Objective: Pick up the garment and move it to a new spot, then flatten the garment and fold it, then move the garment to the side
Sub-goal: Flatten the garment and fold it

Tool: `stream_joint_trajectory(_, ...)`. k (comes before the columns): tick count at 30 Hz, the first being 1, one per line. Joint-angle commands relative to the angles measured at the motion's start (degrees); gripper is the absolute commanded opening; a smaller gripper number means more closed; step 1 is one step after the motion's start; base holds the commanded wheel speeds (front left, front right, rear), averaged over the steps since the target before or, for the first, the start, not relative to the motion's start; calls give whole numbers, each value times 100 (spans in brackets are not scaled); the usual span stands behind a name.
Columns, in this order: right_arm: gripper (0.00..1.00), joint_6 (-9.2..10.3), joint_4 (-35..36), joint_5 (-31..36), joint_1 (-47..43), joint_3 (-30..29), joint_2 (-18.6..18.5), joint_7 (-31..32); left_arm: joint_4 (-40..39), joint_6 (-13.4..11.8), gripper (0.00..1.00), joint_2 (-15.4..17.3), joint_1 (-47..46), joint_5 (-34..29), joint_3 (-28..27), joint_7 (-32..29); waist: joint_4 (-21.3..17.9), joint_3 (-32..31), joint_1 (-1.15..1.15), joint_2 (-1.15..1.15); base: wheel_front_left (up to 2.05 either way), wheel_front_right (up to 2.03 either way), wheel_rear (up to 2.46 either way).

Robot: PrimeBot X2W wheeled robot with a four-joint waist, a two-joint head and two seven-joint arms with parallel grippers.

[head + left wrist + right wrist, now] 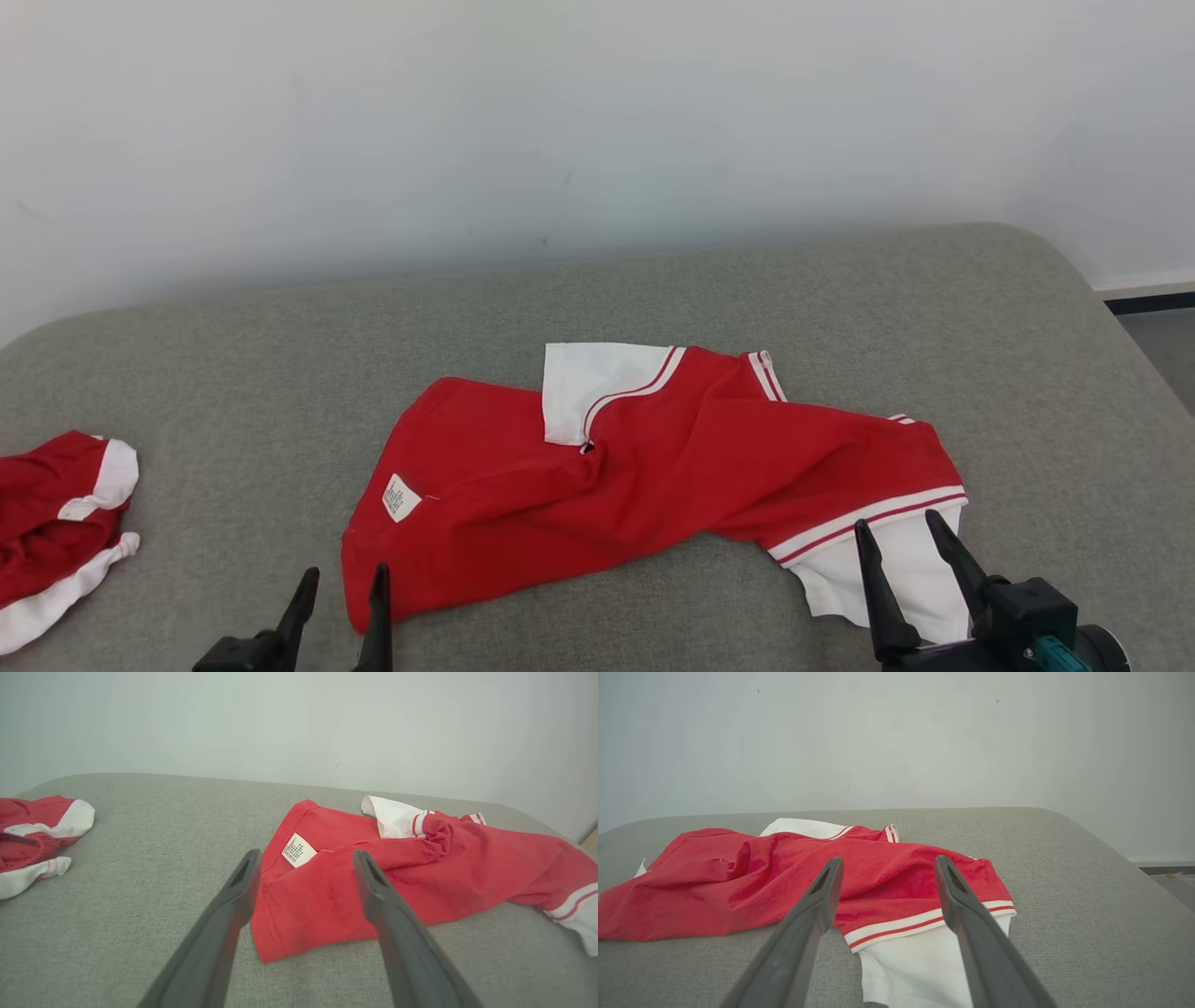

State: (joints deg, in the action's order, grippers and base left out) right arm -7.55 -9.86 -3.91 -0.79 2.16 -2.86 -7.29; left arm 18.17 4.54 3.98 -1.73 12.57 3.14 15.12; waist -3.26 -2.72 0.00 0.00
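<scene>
Right hand [895, 520] overhangs grey cushion [233, 373] against white wall [560, 121].

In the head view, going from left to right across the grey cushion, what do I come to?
Small red and white bundle → left gripper → spread red garment → right gripper.

Plain indoor room, home-like or a bare test space; cannot tell which. Grey woven pad [840, 308] with rounded corners, set against a bare white wall [597, 121], faintly scuffed. Past the far right corner, dark skirting [1148, 301] and grey floor [1167, 359]. Crumpled red-and-white shirt [653, 467] across the middle, another garment [47, 523] at the left edge.
</scene>
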Motion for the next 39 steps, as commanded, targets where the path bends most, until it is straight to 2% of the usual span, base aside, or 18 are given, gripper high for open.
stream_joint_trajectory(1,100,13,-16,-34,7,29,-5,-30,102,0,100,-9,-36,-14,4,5,-40,16,0,0,0,0,0)
stream_joint_trajectory(5,100,13,-36,-66,59,64,-4,-4,412,21,100,26,-262,31,30,-82,-112,53,0,0,0,0,0)
stream_joint_trajectory(15,100,13,8,-39,115,144,-4,103,1451,15,100,160,-857,174,62,-760,-413,285,0,0,0,0,0)
stream_joint_trajectory(23,100,13,85,-26,106,133,-4,139,2011,-150,100,207,-1196,330,-78,-938,-571,436,0,0,0,0,0)
stream_joint_trajectory(29,100,13,95,-76,132,128,-4,126,2150,-113,100,219,-1386,381,-47,-985,-575,502,0,0,0,0,0)
stream_joint_trajectory(30,100,13,96,-81,143,127,-4,119,2154,-103,37,230,-1412,358,-14,-965,-566,512,0,0,0,0,0)
stream_joint_trajectory(31,100,13,89,-92,153,120,-4,109,2146,-74,0,230,-1436,349,10,-936,-552,517,0,0,0,0,0)
stream_joint_trajectory(39,100,13,-10,-161,153,80,-4,74,2083,-1,0,208,-1356,380,133,-733,-398,451,0,0,0,0,0)
